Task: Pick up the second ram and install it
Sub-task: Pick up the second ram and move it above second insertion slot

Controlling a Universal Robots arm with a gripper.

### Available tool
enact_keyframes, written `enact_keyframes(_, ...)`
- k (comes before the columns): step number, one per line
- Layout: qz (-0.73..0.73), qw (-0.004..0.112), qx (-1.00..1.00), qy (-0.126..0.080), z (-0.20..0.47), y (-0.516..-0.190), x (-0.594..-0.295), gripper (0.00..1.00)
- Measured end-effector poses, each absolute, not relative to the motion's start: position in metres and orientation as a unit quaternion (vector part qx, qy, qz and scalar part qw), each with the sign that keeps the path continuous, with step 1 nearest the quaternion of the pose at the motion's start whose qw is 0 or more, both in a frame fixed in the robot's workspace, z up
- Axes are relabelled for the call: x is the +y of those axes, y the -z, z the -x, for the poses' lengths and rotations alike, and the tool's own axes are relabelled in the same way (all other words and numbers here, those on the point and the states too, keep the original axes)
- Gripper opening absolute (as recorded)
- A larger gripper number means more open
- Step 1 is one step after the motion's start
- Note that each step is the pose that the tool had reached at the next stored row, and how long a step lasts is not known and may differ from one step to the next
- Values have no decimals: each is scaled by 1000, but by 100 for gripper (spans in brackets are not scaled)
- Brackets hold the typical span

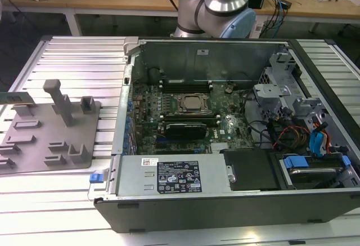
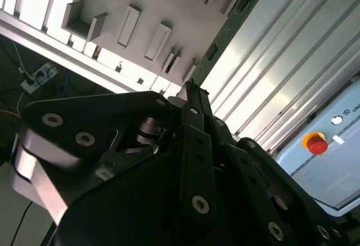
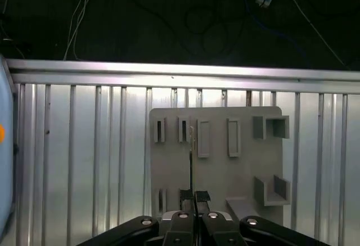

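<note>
In the exterior view the second ram [image 1: 12, 95] is held in the air above the grey holder plate [image 1: 39, 150], at the plate's end toward the exterior view's left, well apart from the open computer case [image 1: 225, 201]. In the second wrist view the gripper [image 2: 190, 88] holds the second ram's near end. In the first wrist view its fingertips are closed on the second ram, seen edge-on.

Wooden workbench [image 1: 112, 1], tangled cables [image 1: 275, 12], dark floor [image 1: 28, 37]
</note>
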State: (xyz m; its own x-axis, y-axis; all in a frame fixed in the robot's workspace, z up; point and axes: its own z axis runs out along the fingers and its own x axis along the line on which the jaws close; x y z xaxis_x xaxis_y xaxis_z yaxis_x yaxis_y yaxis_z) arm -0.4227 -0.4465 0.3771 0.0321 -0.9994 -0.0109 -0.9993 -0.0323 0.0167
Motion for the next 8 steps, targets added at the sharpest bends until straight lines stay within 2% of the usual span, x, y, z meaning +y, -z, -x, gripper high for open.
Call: enact_keyframes(8,-718,2,-696,10,423,-404,-447,9)
